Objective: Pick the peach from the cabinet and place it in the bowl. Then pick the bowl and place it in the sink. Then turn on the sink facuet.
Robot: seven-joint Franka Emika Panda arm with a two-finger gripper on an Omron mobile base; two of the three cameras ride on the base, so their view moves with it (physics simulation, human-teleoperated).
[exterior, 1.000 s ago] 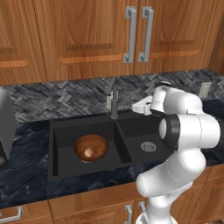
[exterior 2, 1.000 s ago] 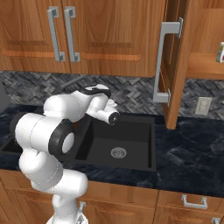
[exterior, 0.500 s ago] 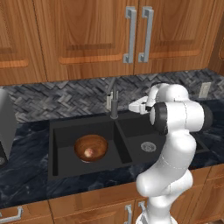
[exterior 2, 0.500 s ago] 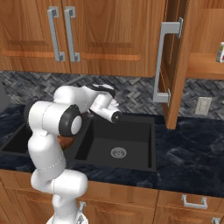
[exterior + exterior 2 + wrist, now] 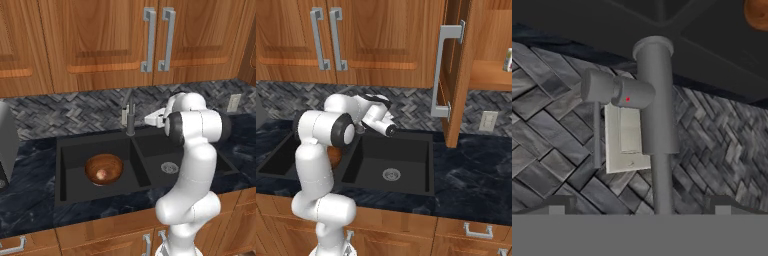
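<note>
We found the glossy reddish-brown wooden bowl (image 5: 104,169) already in the left basin of the black double-basin sink (image 5: 70,145), the small pinkish peach (image 5: 102,174) inside it. The claw (image 5: 148,119), jaws wide and empty, hung beside the slim grey metal faucet (image 5: 129,116). Only turning on the water seemed left.
</note>
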